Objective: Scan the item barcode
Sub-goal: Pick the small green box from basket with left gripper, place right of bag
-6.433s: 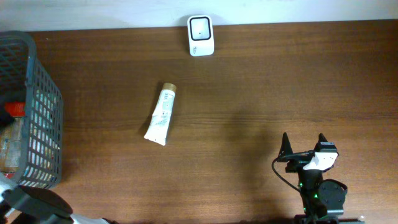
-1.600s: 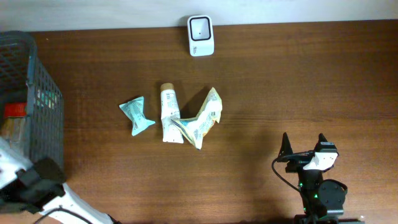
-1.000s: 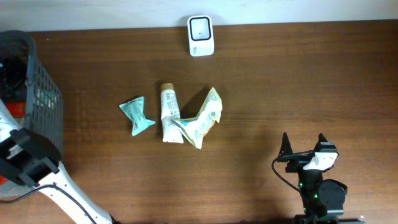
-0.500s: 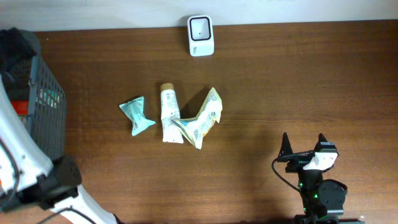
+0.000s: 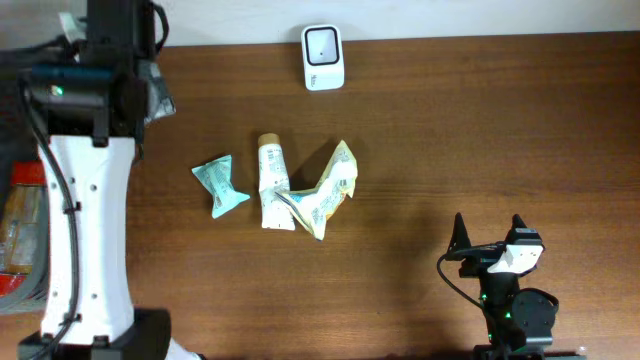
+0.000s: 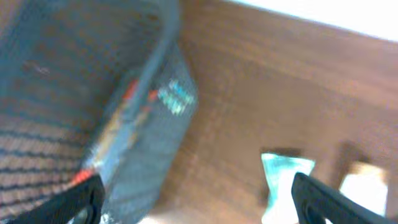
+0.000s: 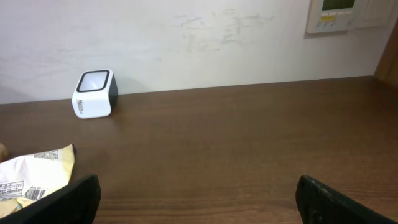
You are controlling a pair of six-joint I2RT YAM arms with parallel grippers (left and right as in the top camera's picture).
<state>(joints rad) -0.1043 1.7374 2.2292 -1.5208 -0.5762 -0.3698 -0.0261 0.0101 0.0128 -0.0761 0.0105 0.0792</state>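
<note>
Touching the tube (image 5: 271, 178) (overlapping): crumpled packet (image 5: 335, 190)

White left arm (image 5: 85, 230) with black joints and cable; black right end effector (image 5: 488, 238), white-capped, green-lit

I see a white plastic tube with a tan cap (image 5: 271, 184) lying flat on the brown wooden counter (image 5: 480, 140), cap towards the white box-shaped scanner with a dark window (image 5: 323, 57) at the far edge. A crumpled teal packet (image 5: 219, 186) lies just left of it, apart. A crumpled yellow-white printed packet (image 5: 328, 192) touches its right.
</note>
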